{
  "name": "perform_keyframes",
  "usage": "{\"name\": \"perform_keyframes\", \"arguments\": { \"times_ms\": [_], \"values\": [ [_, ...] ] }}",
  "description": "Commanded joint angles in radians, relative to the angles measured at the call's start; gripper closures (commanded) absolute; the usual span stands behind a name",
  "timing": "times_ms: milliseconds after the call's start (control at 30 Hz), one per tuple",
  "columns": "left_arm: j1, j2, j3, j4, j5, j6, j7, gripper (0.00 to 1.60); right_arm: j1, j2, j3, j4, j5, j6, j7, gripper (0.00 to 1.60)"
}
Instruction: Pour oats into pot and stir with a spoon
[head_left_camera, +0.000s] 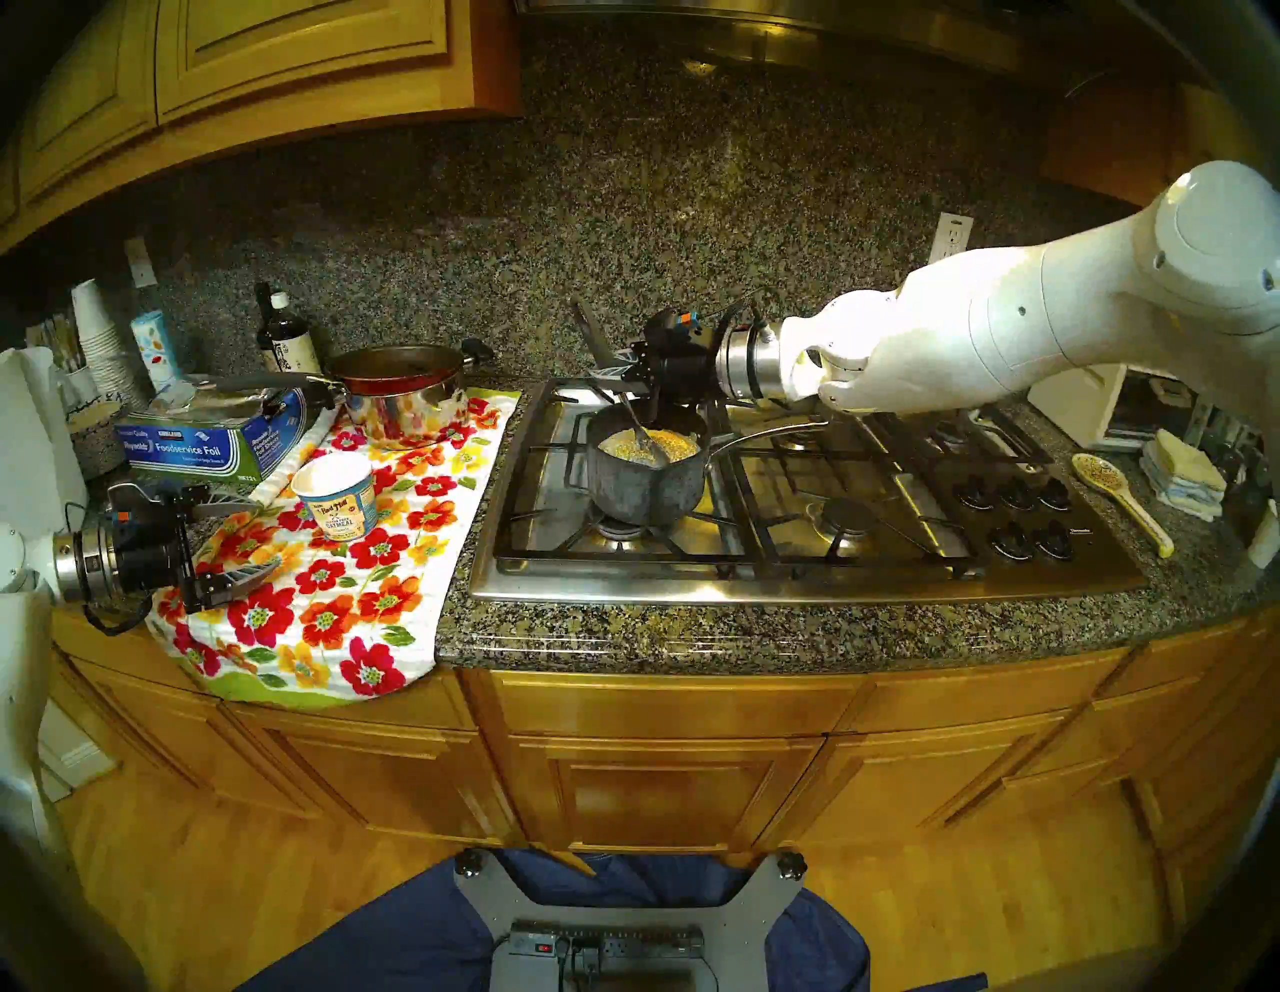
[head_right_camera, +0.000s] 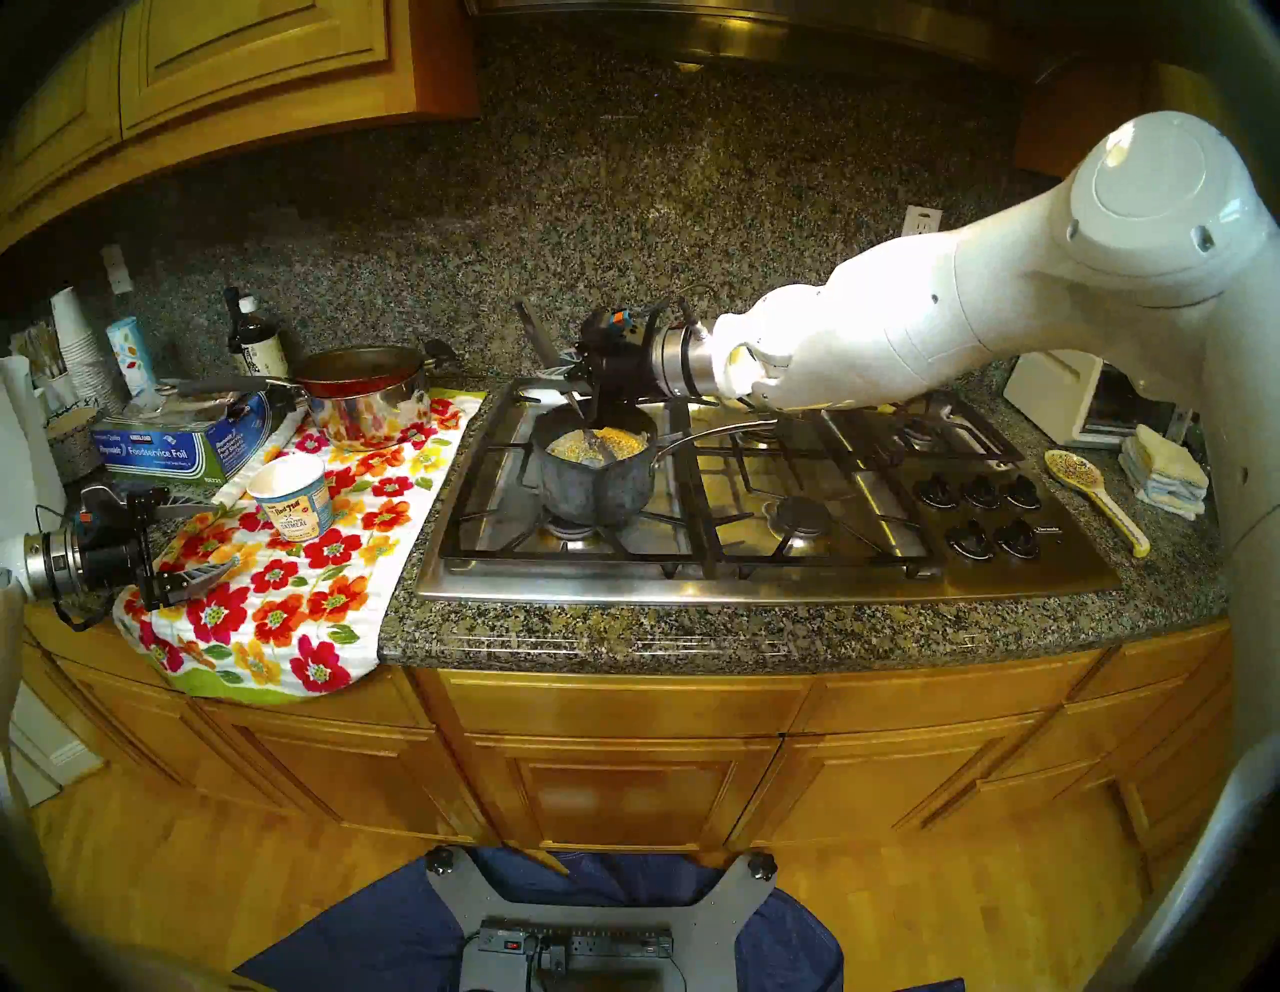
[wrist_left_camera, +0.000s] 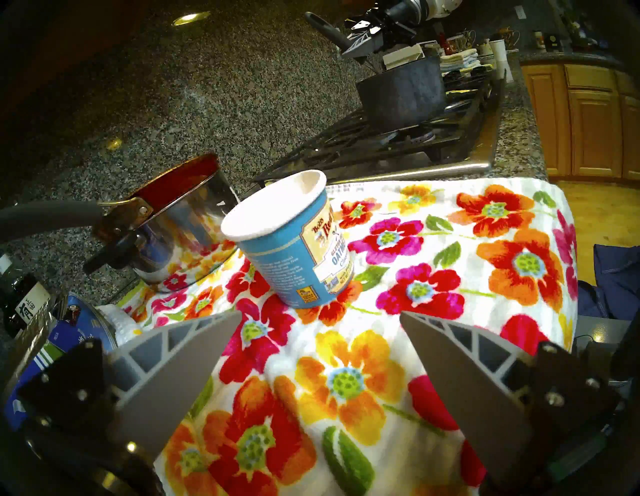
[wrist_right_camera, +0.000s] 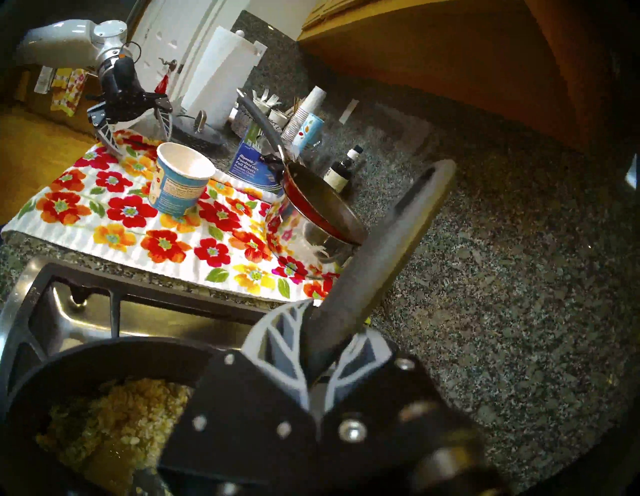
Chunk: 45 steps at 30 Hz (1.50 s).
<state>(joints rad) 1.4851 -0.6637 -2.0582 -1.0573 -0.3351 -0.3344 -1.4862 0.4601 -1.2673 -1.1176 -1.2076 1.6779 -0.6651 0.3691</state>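
Counted: one saucepan (head_left_camera: 641, 478), one spoon (head_left_camera: 641, 433), one oatmeal cup (head_left_camera: 337, 495), one steel pot (head_left_camera: 402, 409), one red pan (head_left_camera: 395, 367), two pincers (head_left_camera: 239, 540) (head_left_camera: 623, 370).

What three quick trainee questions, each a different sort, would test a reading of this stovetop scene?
1. True or false: the white paper oatmeal cup with blue label lies tipped on its side.
2. Which tool grips the black-handled silver metal spoon? A) left tool B) right tool C) neither
3. Fill in: the pale tan-yellow oat flakes lie inside the small dark grey ____.

Key
1. False; it stands upright on the flowered cloth.
2. B; the right tool is closed on the handle, while the left tool is open and empty.
3. saucepan
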Motion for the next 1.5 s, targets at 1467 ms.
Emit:
{"name": "perform_keyframes", "arguments": {
  "times_ms": [1467],
  "values": [
    [-0.016,0.019,-0.015,-0.013,-0.021,0.0,0.003,0.0,-0.039,-0.045,-0.03,0.371,0.19,0.322,0.485,1.12]
  ]
}}
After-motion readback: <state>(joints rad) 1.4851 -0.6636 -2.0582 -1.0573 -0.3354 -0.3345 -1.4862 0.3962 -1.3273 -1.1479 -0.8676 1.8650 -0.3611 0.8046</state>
